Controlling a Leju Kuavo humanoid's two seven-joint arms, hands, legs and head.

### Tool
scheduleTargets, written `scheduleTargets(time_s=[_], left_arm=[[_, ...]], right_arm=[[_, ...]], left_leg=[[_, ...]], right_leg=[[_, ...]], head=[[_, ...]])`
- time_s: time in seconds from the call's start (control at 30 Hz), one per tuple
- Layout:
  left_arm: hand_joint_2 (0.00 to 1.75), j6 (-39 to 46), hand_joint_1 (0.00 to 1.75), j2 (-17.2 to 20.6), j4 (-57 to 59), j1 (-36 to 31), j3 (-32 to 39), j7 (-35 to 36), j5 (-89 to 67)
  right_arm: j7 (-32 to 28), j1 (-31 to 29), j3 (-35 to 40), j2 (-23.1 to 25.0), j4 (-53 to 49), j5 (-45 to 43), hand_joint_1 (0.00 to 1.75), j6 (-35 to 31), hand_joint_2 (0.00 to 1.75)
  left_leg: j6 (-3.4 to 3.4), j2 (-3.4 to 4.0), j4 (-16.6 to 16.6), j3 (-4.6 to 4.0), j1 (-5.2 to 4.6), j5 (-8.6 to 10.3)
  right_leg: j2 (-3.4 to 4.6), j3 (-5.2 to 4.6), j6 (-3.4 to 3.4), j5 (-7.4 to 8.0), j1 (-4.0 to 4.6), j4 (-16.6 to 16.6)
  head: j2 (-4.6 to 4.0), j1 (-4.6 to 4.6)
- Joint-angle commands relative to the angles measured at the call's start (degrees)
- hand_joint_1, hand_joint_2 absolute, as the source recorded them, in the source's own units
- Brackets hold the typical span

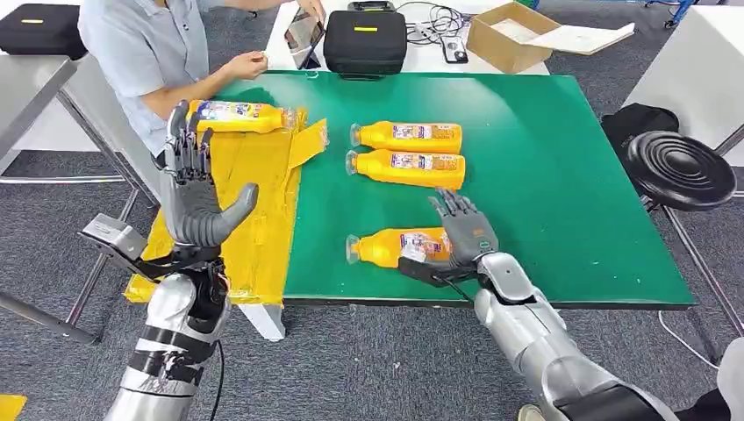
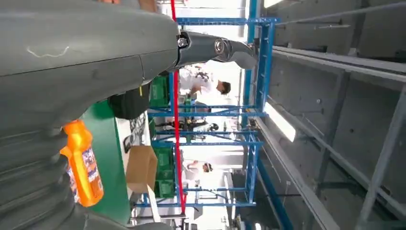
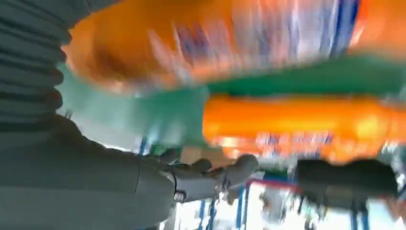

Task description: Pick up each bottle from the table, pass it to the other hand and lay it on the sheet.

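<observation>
Nearest the worktop's [image 1: 544, 210] front edge, the right robot hand [image 1: 463, 232] hovers open over one bottle [image 1: 390, 246], grasp not yet confirmed closed. One bottle [image 1: 237, 116] already lies on the yellow sheet [image 1: 254, 189] at the left edge; two bottles [image 1: 408, 151] wait mid-worktop. Left robot hand [image 1: 195, 189] is raised, fingers apart, empty; cardboard box [image 1: 509, 35] contents cannot be determined.

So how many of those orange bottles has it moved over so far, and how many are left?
One bottle already lies on the yellow sheet. The right robot hand hovers open over the nearest bottle, which is not yet lifted off the green table. The left robot hand is raised, open and empty. Two more bottles lie untouched further back, so three remain.
</observation>
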Motion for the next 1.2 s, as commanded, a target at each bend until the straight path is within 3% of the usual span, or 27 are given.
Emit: scheduleTargets(time_s=[0.03,0.3,0.47,0.57,0.87,0.93,0.97,1.2], left_arm=[[1.75,0.1,0.0,0.8,0.9,-2.0,-3.5,-0.2,-0.9],[1.75,0.2,0.0,0.2,2.1,-3.6,-5.7,-0.5,-1.1],[1.75,0.2,0.0,-0.3,3.6,-4.7,-6.7,-0.4,-1.2],[1.75,0.3,0.0,-0.6,4.0,-4.7,-6.8,-0.3,-0.8],[1.75,0.3,0.0,-0.4,3.9,-4.4,-6.7,-0.3,-0.8],[1.75,0.4,0.0,-0.3,3.4,-4.0,-6.4,-0.3,-0.8],[1.75,0.4,0.0,-0.2,3.0,-3.7,-6.1,-0.3,-0.8],[1.75,0.4,0.0,-0.3,2.5,-2.9,-5.4,0.0,-0.4]], right_arm=[[-12.1,4.4,-5.7,2.4,-3.3,-14.0,0.0,4.4,0.0],[-17.8,7.1,-4.3,2.5,-9.2,-21.6,0.0,7.6,0.0],[-17.8,9.5,4.2,0.6,-17.5,-29.9,0.0,5.9,0.0],[-16.2,7.6,5.6,0.7,-12.5,-24.0,0.0,1.3,0.0],[-17.1,7.0,4.9,0.8,-10.9,-23.8,0.0,1.3,0.0],[-10.4,5.0,7.2,0.0,-7.4,-14.9,0.0,-4.5,0.0],[-8.5,4.0,7.6,-0.2,-5.5,-12.5,0.0,-5.1,1.75],[-4.2,1.7,8.2,-0.8,0.4,-7.6,0.0,-5.1,1.75]], left_leg=[[-0.09,-0.04,0.0,0.01,0.06,-0.04],[-0.05,-0.06,0.0,-0.27,0.06,-0.03],[-0.06,-0.08,0.0,-0.32,0.05,-0.02],[-0.08,-0.06,0.0,-0.23,0.07,-0.06],[-0.05,-0.03,0.0,-0.29,0.03,-0.02],[-0.05,-0.02,0.0,-0.25,0.02,-0.03],[-0.04,-0.01,0.0,-0.29,0.01,-0.01],[-0.07,0.0,0.0,-0.19,0.03,-0.05]], right_leg=[[-0.06,0.02,-0.12,-0.06,0.07,0.0],[-0.09,-0.29,-0.07,-0.05,0.07,0.0],[-0.1,-0.32,-0.08,-0.05,0.06,0.0],[-0.08,-0.22,-0.13,-0.07,0.08,0.0],[-0.06,-0.31,-0.07,-0.04,0.04,0.0],[-0.05,-0.27,-0.07,-0.05,0.03,0.0],[-0.03,-0.33,-0.05,-0.03,0.01,0.0],[-0.02,-0.2,-0.12,-0.06,0.05,0.0]], head=[[0.0,0.0],[0.0,-0.02],[0.0,0.0],[0.0,0.0],[0.0,0.0],[0.0,0.0],[0.0,-0.02],[0.0,0.0]])
